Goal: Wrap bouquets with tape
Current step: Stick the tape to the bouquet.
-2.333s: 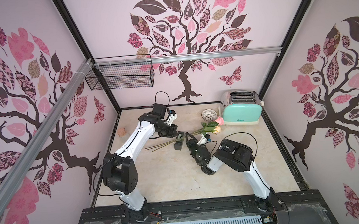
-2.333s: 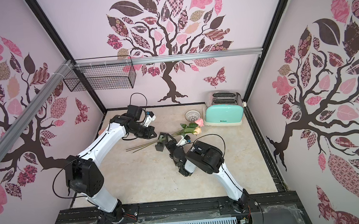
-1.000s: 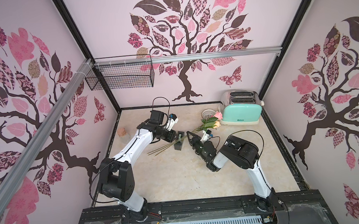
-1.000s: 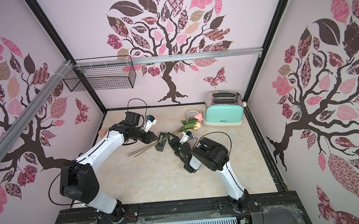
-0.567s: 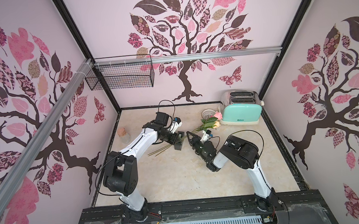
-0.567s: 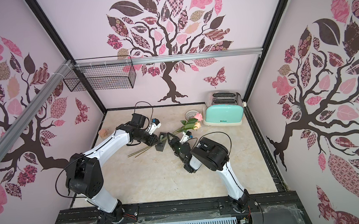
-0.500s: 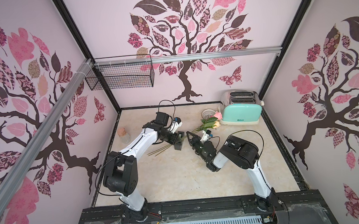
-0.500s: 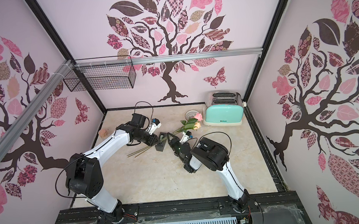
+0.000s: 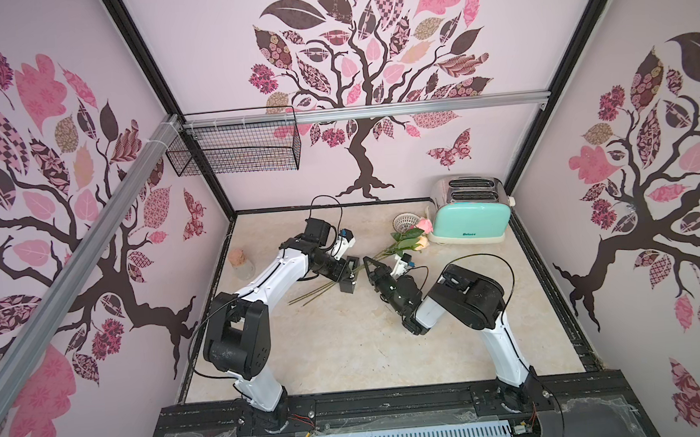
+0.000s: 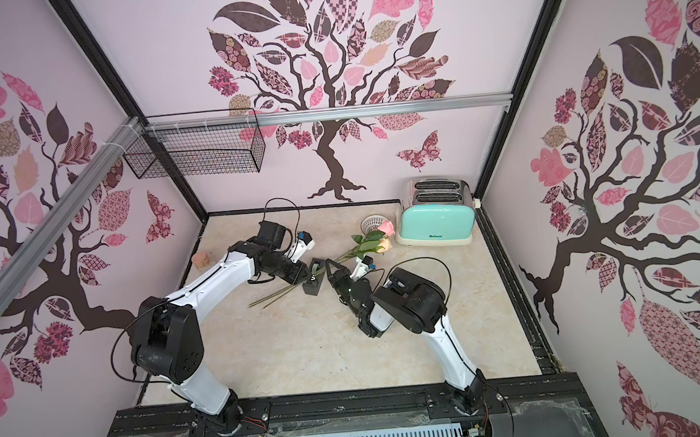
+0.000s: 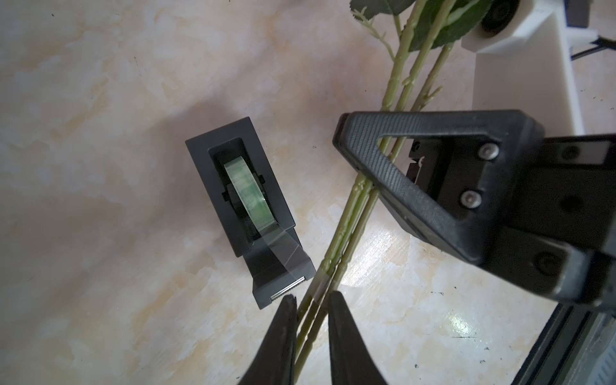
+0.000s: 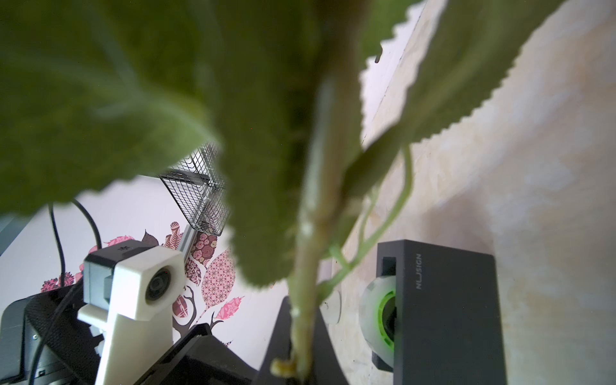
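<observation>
- Roughly at the back middle of the worktop (image 9: 347, 344), the roses (image 9: 410, 237) run slantwise. Blooms sit near the toaster (image 9: 467, 220); the stems (image 11: 346, 213) pass just beside the dispenser (image 11: 203, 156).
- Right jaws are clamped fully on the stems, below the leaves. Left jaws are nearly closed and straddle the stems further down, by the cutter. Pinching or only bracketing: cannot tell.
- Handling, as a guess: roses light. Stems thin and springy, likely to slip past one another and fan out. Blooms and leaves soft, crushable. Best hold is bare stem, close to the binding spot.
- Tape (image 11: 248, 193): thin, clear, sticky, will probably cling to the jaws. Take it at the free end on the cutter. Dispenser looks light and may slide when pulled.
- Hard to make out:
  - Right wrist view is mostly blocked by blurred leaves (image 12: 166, 83).
  - Stem ends are cut off in the left wrist view.
  - Shiny band (image 11: 320, 287) on the stems near the left jaws: tape or glare, unclear.
</observation>
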Robot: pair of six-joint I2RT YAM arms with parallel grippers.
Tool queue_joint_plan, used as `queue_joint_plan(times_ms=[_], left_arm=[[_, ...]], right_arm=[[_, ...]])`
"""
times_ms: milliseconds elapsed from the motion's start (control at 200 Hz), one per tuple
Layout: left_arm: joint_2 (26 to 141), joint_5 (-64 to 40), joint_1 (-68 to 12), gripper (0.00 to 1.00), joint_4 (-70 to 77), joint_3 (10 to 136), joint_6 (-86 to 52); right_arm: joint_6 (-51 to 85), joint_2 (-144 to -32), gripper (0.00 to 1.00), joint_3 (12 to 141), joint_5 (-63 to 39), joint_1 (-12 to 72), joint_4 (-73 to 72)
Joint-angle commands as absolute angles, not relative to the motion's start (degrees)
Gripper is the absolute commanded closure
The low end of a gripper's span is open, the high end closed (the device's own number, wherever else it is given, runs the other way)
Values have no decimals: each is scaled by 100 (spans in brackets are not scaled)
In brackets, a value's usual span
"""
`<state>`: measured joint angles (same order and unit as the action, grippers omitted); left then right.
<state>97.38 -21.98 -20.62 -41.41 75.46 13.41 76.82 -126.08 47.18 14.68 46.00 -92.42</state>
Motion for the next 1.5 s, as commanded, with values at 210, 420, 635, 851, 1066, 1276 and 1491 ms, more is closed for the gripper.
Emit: queue_joint_plan(times_ms=[210,420,635,851,1066,1276,1491], left_arm=[[9903,-2106,-2202,79,-4192,7822,1417],[9959,-2042,-2215,79,-4193,7781,1493],[9943,-1906,-2250,79,-4162,7693,1579],[9917,-1898,-2280,78,-4138,7606,1640],[9940,-1870,-2355,78,-4156,7567,1688],[9967,-1912,-2364,77,-4156,7572,1680],[9941,-1951,-2364,76,-4153,7499,1684]], right_arm=[[7724,-12572,100,4852,1390,4614,-9447],[7722,-12571,100,4834,1413,4614,-9466],[7760,-12577,100,4852,1354,4601,-9496],[7770,-12561,100,4830,1325,4579,-9475],[7805,-12551,100,4835,1292,4579,-9437],[7812,-12549,100,4812,1283,4579,-9431],[7855,-12560,100,4799,1284,4571,-9431]])
